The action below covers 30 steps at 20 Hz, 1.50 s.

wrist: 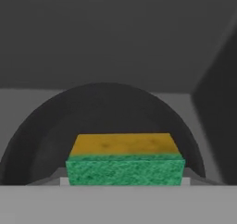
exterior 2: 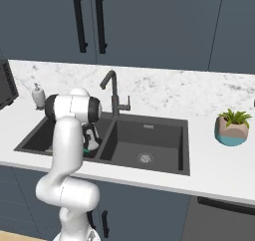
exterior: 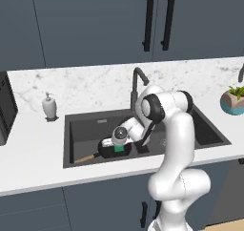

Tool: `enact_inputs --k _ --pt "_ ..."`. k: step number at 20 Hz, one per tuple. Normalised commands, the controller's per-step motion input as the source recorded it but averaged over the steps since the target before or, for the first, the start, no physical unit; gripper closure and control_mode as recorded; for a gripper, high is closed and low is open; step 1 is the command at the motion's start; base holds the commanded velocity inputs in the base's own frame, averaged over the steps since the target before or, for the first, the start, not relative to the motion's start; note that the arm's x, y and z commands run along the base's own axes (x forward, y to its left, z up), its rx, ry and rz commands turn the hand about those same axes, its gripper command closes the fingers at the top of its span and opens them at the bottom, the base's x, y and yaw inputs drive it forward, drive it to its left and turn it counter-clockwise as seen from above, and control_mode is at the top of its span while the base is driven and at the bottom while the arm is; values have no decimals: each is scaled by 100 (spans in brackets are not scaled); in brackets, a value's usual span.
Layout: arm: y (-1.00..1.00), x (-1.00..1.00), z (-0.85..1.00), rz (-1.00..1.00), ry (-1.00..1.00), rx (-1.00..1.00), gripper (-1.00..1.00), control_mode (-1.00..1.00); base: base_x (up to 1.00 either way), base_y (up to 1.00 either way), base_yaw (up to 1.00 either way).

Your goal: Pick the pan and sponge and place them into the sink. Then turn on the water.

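The small rectangular green-and-yellow sponge [wrist: 125, 165] is held between the two-finger gripper's [exterior: 122, 149] jaws, low over the round black wooden-handled frying pan [exterior: 106, 149] already lying in the left basin of the dark grey double-basin sink [exterior: 71, 139]. Release seems next, then the tall angular dark faucet [exterior: 137, 84]. Basin walls stand near; room is open upward.

Arm [exterior: 178, 144]: white with dark joints; rises from the base, bends at a high elbow, then folds forward and down
Forearm: slopes down and to the robot's left from the elbow; low in the left base view
Wrist: turned downward; hand tilted
Gripper [exterior: 121, 148]: held low; jaws parted; closed on the sponge [wrist: 125, 165], which sits between them in the hand view
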Motion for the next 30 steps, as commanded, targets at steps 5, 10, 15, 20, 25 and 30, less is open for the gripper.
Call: enact_inputs --k 5,10,15,20,25,30 --pt "0 0 0 0 -15 -1 -100 -100 0 0 0" --pt "5 -14 0 0 -17 -1 -100 -100 0 0 0" --pt "1 -63 44 5 -20 0 -100 -100 0 0 0" --pt "0 -97 91 9 -15 0 -100 -100 0 0 0" --pt "0 -85 100 7 -2 0 -100 -100 0 0 0" --pt "1 -68 100 -3 -1 0 -100 -100 0 0 0"
